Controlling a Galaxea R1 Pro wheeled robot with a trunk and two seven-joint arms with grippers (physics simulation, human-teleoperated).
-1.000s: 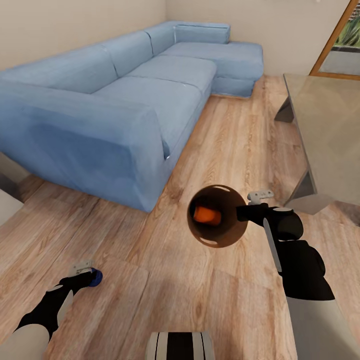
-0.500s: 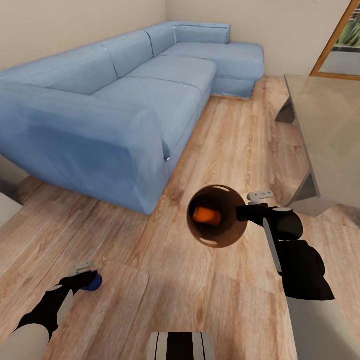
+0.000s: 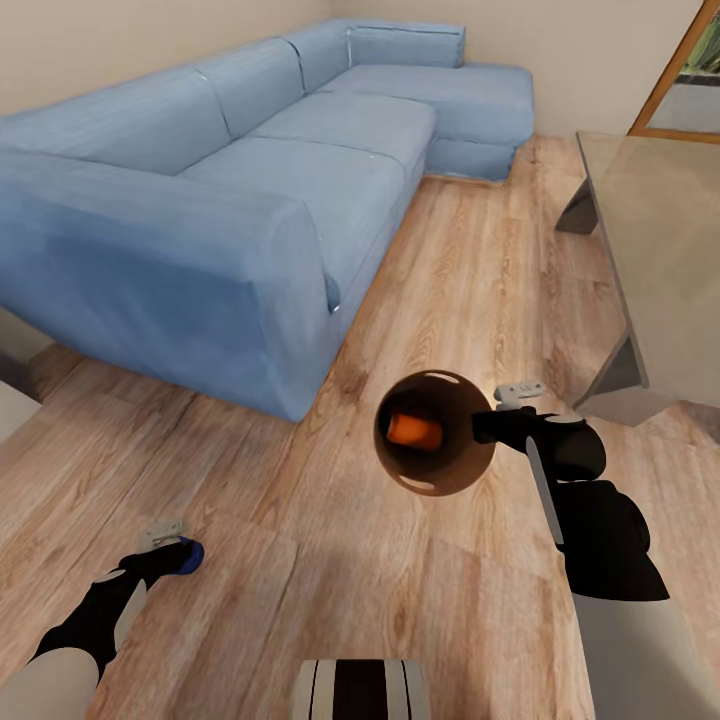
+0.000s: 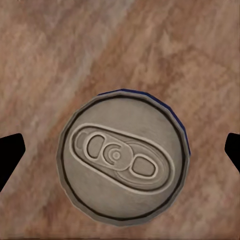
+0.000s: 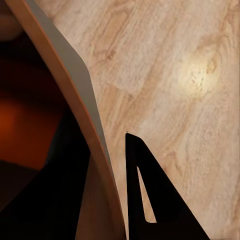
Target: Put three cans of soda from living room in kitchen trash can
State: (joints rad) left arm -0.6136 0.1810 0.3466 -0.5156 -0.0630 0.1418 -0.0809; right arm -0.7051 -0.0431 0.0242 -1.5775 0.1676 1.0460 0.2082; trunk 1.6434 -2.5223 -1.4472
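Note:
My right gripper is shut on the rim of the copper-brown trash can and holds it tipped above the floor, its mouth towards the head camera. One orange soda can lies inside. In the right wrist view the bin's rim runs between the two fingers. At the lower left, my left gripper is open over the dark blue soda can. The left wrist view shows its silver top between the spread fingertips, apart from both. The other orange can is out of view.
The long light-blue corner sofa takes up the left and back. The glass-topped low table stands at the right, close to my right arm. Wood floor runs between them. A wooden door frame shows at the top right.
The head view has shifted slightly, so the sofa and table sit a little differently in the picture. Both grippers, the bin and the blue can keep their places.

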